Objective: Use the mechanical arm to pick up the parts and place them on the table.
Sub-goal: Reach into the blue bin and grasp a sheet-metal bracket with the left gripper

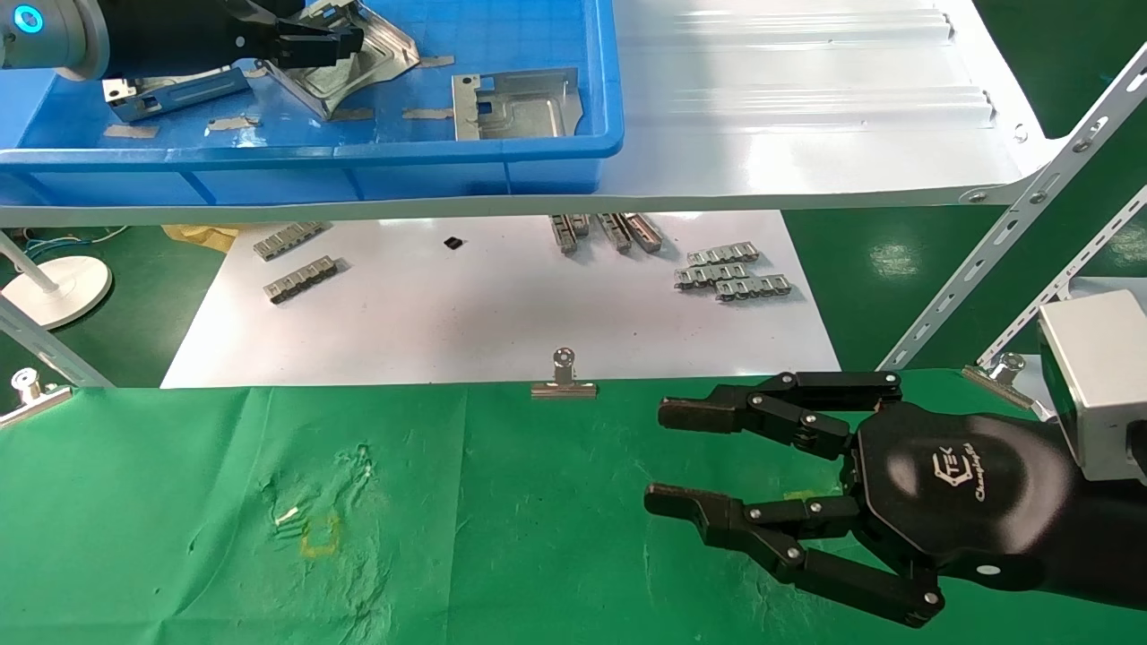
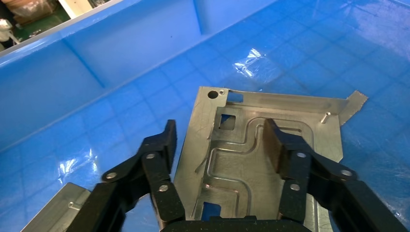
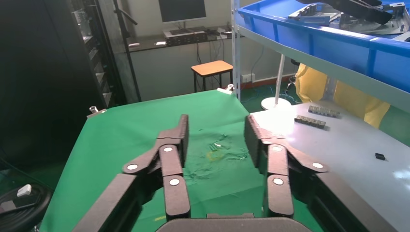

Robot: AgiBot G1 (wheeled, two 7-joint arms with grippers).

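Note:
Three silvery parts lie in the blue bin [image 1: 358, 152] on the shelf: one at the left [image 1: 175, 94], one in the middle [image 1: 376, 58], one at the right [image 1: 515, 103]. My left gripper [image 1: 345, 40] is open over the middle part. In the left wrist view the left gripper [image 2: 220, 135] has one finger [image 2: 167, 145] beside the part's edge and the other finger [image 2: 275, 145] above the part [image 2: 232, 164]. My right gripper [image 1: 668, 457] is open and empty high above the green table [image 1: 502, 537]. It also shows in the right wrist view [image 3: 216, 133].
The glossy white shelf [image 1: 806, 107] overhangs a white sheet [image 1: 502, 305] with small grey ribbed strips [image 1: 733, 273]. Binder clips [image 1: 563, 376] hold the cloth's far edge. Slanted metal braces [image 1: 1030, 206] stand at the right. A yellow mark [image 1: 320, 535] is on the cloth.

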